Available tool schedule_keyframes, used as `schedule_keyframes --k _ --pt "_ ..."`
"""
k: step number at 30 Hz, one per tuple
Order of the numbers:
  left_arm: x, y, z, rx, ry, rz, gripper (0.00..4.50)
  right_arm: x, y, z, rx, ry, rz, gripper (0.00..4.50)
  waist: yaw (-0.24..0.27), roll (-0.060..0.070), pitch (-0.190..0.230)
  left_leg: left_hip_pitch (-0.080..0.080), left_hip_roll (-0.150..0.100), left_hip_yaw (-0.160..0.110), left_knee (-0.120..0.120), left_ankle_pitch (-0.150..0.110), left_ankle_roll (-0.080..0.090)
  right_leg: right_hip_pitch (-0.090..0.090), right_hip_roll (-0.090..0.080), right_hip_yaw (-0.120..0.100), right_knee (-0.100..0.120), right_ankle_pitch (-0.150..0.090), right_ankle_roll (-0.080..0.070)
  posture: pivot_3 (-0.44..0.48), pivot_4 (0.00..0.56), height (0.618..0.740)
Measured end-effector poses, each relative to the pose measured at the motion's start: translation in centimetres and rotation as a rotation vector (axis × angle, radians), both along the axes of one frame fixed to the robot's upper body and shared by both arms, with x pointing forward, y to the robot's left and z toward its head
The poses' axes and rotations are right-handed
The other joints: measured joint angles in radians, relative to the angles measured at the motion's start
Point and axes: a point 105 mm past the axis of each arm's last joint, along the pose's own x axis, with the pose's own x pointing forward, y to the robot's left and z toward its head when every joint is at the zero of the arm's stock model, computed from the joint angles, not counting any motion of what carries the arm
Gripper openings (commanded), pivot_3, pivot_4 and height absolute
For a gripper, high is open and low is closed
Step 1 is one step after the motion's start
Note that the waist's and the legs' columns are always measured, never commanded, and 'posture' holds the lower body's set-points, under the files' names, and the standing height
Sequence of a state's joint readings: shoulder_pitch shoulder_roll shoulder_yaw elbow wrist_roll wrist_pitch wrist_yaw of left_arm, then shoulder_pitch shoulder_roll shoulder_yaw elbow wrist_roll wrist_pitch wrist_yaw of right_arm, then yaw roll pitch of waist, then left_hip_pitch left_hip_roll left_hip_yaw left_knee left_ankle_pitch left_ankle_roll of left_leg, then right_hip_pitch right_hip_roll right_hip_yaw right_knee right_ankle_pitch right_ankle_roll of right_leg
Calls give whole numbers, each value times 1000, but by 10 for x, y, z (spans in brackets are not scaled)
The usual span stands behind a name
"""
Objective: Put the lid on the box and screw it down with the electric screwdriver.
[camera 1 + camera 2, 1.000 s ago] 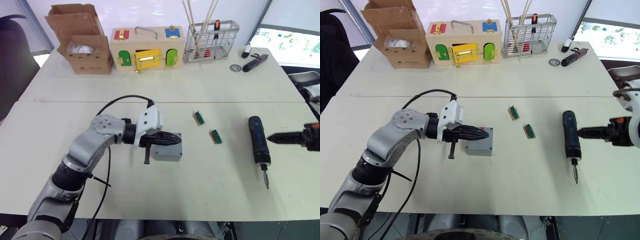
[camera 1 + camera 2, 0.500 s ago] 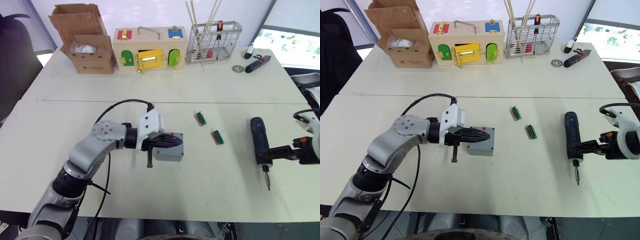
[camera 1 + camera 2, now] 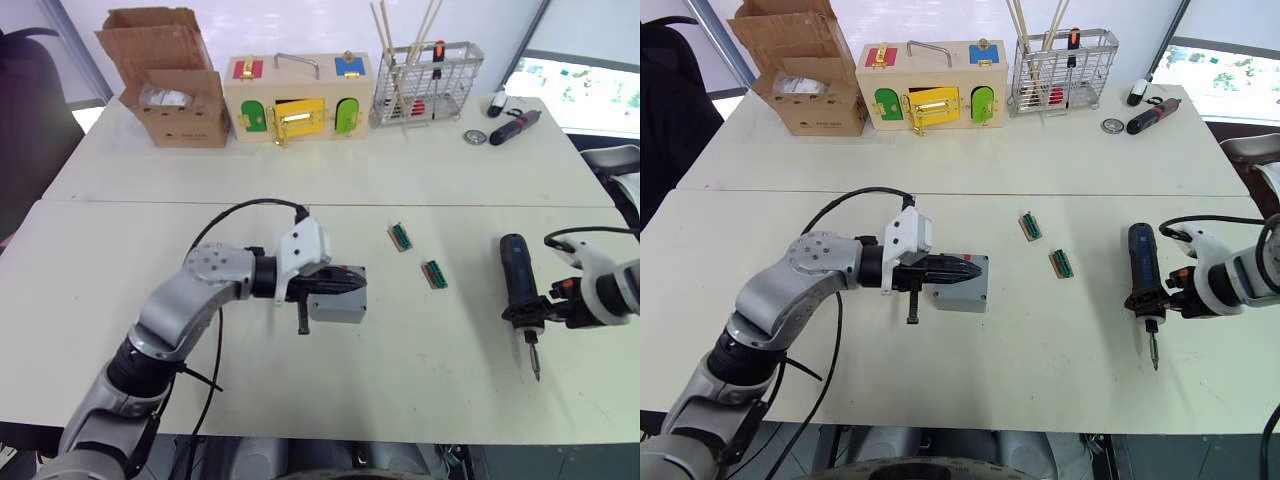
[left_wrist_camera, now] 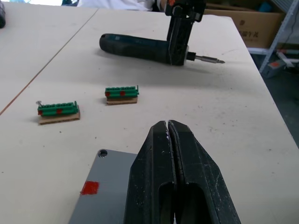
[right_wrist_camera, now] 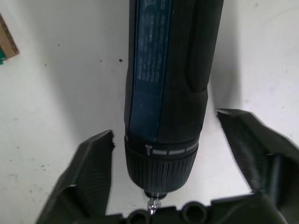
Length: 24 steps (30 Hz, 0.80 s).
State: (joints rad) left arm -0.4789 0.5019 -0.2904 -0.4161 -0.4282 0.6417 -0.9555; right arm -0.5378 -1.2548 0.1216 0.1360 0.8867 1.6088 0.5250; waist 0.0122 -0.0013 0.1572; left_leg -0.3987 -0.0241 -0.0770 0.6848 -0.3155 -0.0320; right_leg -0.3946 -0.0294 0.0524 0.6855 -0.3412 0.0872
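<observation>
Two cream tables butt together beneath bright windows at the right.

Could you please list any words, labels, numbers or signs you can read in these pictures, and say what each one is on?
No text can be read as words.
Electric screwdriver: lines of small print on its blue panel, too blurred to read; a small screw symbol and bar marks on its collar.
Box: a plain red mark, no lettering.
Cardboard box: dark print on its side, too blurred to quote.
</observation>
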Motion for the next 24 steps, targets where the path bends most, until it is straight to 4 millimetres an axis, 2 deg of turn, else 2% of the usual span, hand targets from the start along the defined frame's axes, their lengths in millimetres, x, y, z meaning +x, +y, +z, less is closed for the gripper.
schedule_keyframes --k 3,4,12,15,17,20,22,24 --pt "0 1 -1 2 4 5 0 1 2 -1 -31 11 27 1936 0 0 0 0 0 0 0 0 0 0 0 0 0 0 0 0 150 740" --pt "0 1 -1 2 4 6 0 2 3 -1 -40 13 41 1850 0 0 0 0 0 -1 0 0 0 1 0 0 0 0 0 0 150 740" --pt "1 5 -3 19 4 13 0 3 5 -2 -42 1 50 1849 0 -1 0 1 0 -1 0 0 0 1 0 -1 0 0 0 0 150 740" --pt "4 12 -5 40 8 25 0 16 4 -1 52 -57 -36 1848 -10 -4 1 4 0 0 0 0 0 4 0 0 0 0 0 0 150 740" --pt "9 17 -5 44 18 32 0 30 3 7 114 -127 -103 1848 -19 -1 1 4 0 2 0 0 0 3 0 1 1 0 0 0 150 740" --pt "20 29 -1 45 29 52 0 45 -1 45 180 -308 -138 1848 -22 6 1 1 0 2 -1 0 0 -1 0 1 2 0 0 0 150 740" --pt "29 34 6 35 33 58 0 59 -3 86 202 -558 -125 1848 -22 6 1 -5 0 1 -1 0 -1 -7 1 0 1 0 0 0 150 740" --pt "34 35 13 21 39 45 0 72 4 124 233 -831 -96 1848 -25 6 1 -9 0 1 -1 3 -5 -10 1 0 2 0 0 0 150 740"
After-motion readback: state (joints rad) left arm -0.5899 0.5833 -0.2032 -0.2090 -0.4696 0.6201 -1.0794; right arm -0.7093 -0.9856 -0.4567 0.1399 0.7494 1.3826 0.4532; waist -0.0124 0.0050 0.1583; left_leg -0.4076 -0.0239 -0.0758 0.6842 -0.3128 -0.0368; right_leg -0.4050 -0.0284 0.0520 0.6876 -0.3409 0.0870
